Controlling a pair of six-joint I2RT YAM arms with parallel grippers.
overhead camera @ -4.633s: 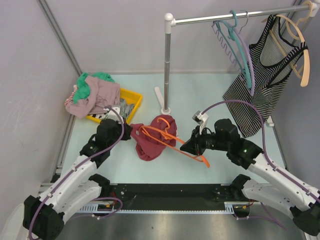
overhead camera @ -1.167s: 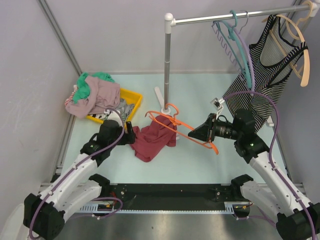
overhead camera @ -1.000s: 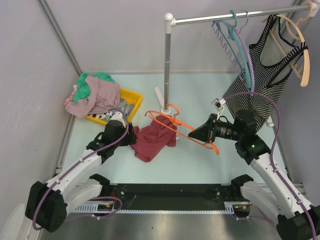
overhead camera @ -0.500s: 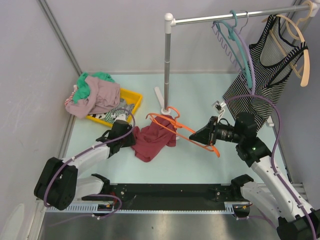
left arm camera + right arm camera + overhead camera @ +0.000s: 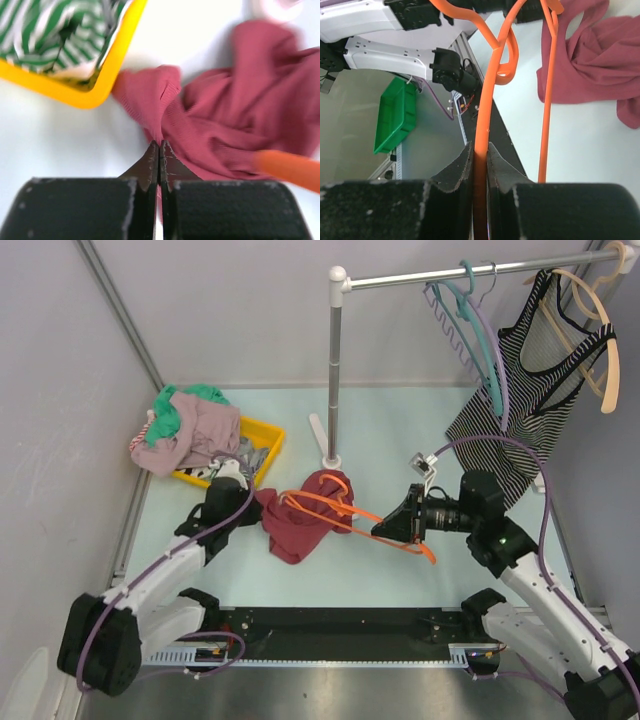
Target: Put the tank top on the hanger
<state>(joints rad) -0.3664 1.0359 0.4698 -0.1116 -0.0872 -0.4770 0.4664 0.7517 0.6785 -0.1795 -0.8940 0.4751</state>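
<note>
The maroon tank top (image 5: 303, 518) lies crumpled on the table in the middle. My left gripper (image 5: 257, 504) is at its left edge, shut on a fold of the fabric (image 5: 165, 120). My right gripper (image 5: 384, 528) is shut on a shoulder arm of the orange hanger (image 5: 352, 522), which lies slanted across the top of the tank top, its hook end over the cloth. In the right wrist view the hanger arm (image 5: 483, 105) runs between the closed jaws, with the tank top (image 5: 592, 65) beyond it. The hanger's tip (image 5: 290, 170) shows blurred in the left wrist view.
A yellow bin (image 5: 268, 445) with a pile of clothes, a dusty-pink garment (image 5: 195, 430) on top, stands at the back left. The rack pole (image 5: 333, 370) stands just behind the tank top. A striped tank top (image 5: 525, 390) and teal and lilac hangers (image 5: 485, 340) hang at the back right.
My right gripper has moved up a little with the hanger, over the tank top. The tank top has stayed mostly in place, and my left gripper keeps its hold.
</note>
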